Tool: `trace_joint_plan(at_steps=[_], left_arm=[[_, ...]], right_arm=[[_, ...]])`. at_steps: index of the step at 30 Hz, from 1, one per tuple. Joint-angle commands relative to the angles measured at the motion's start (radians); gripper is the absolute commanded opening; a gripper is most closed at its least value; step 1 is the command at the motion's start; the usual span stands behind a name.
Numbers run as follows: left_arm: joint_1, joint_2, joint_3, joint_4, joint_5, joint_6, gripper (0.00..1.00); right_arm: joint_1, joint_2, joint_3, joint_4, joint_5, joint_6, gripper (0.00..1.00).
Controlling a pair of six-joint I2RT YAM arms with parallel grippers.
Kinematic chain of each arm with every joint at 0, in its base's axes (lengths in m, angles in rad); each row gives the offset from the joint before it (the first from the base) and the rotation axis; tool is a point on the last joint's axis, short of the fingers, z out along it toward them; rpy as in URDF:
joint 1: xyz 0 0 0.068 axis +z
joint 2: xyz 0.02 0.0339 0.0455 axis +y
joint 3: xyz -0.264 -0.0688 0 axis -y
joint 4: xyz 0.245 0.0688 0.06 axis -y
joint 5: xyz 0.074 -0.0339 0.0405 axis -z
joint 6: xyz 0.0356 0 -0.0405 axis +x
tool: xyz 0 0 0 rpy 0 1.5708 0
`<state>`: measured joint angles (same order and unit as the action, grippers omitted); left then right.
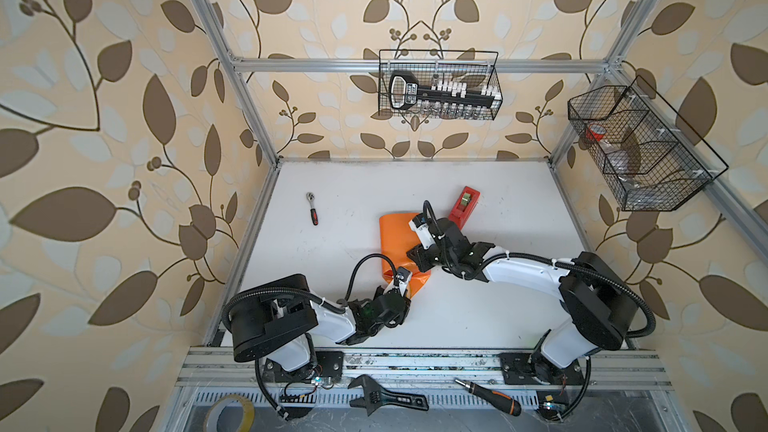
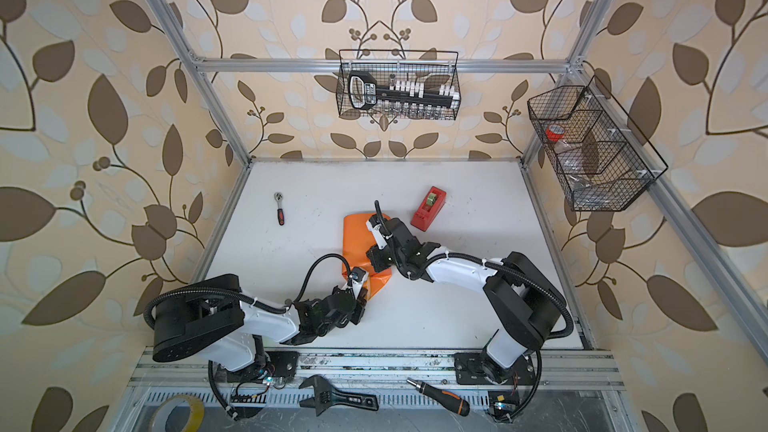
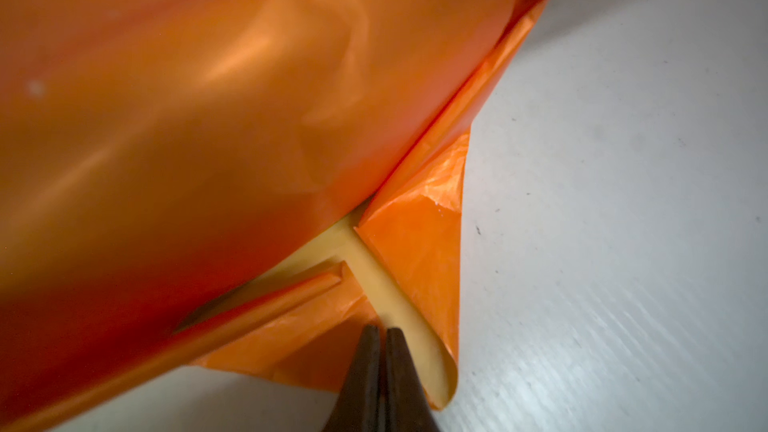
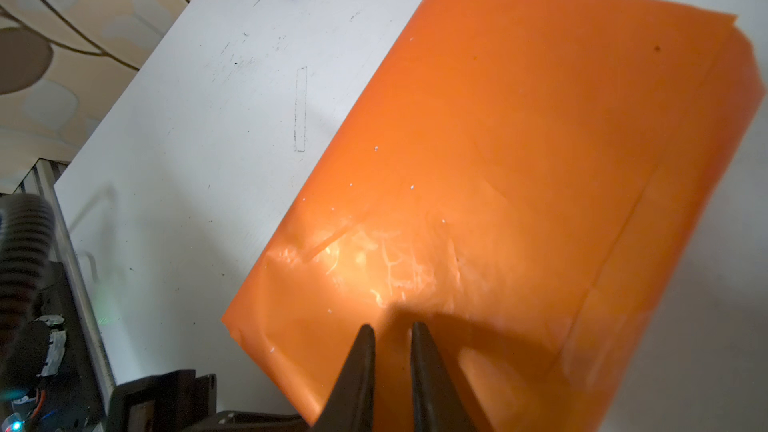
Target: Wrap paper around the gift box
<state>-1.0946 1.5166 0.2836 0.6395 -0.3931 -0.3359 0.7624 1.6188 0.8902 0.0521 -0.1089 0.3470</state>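
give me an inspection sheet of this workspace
surface: white tabletop, scuffed, dark marks
job's things: paper folded orange side out, yellow inside showing at one end; gift box not visible
clutter: ratchet, red tape dispenser on the table; adjustable wrench, screwdriver, tape roll by the front rail
end effectors: left end effector shut at the paper's end flap; right end effector slightly open, tips over the paper
cables: black conduit loops along both arms
surroundings: wire basket with socket set, mesh side basket, leaf wallpaper

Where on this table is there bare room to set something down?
Bare table: the far right corner beyond the tape dispenser; the left side between the ratchet and the left arm; the near strip between that arm and the right arm. Crowded: the middle, around the paper.
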Motion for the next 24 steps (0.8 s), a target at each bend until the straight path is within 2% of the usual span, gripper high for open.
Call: trace_joint_plan(at_steps=[1,7,13,24], left_arm=[[0.063,-0.004,-0.022,0.021,-0.005,-0.023,0.09],[0.155,-0.011,-0.007,-0.001,0.029,-0.021,0.09],[0.159,-0.025,-0.033,0.014,0.038,-0.022,0.09],[0.024,-0.002,-0.070,0.093,0.014,0.029,0.10]], right_arm=[[-0.006,0.034,-0.040,-0.071,0.002,-0.004,0.19],[-0.006,0.030,-0.043,-0.070,0.004,-0.004,0.19],[-0.009,0.024,-0.048,-0.070,0.005,-0.007,0.19],[-0.019,0.015,-0.054,-0.069,0.003,-0.010,0.19]])
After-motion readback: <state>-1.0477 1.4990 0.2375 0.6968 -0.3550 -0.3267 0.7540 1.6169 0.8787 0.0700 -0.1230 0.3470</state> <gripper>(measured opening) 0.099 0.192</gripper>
